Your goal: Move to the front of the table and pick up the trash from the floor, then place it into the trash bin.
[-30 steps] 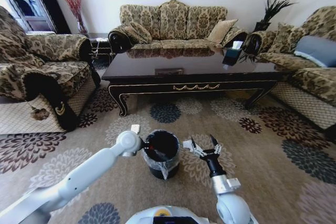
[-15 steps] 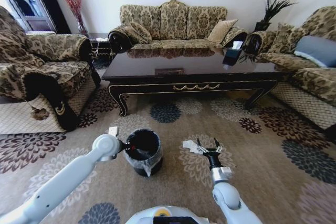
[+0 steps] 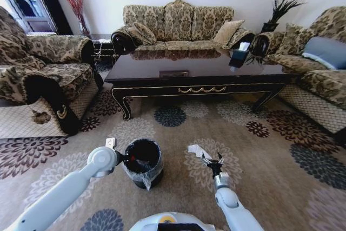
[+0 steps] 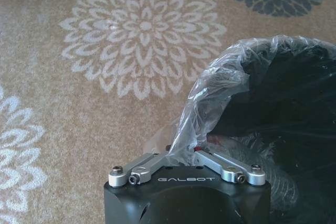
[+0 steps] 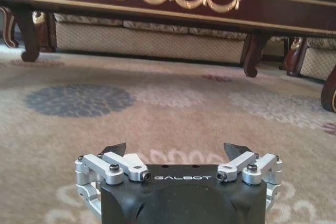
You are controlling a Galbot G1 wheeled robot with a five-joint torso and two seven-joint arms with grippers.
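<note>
On beige flower-medallion carpet, w/ the long dark glossy wood coffee table (gold scroll on its apron) across the far side, stands the small round black trash bin w/ clear plastic bag liner folded over the rim. Left gripper sits at the bin's rim on robot's left side; left wrist view shows its fingers pinched together on the bag liner at the rim. Right gripper is low, close to the carpet, to the bin's right; right wrist view shows its dark fingertips spread wide apart, nothing between them. Small white crumpled paper scrap lies on the carpet just beside that gripper, between it and the table, apart from the bin.
</note>
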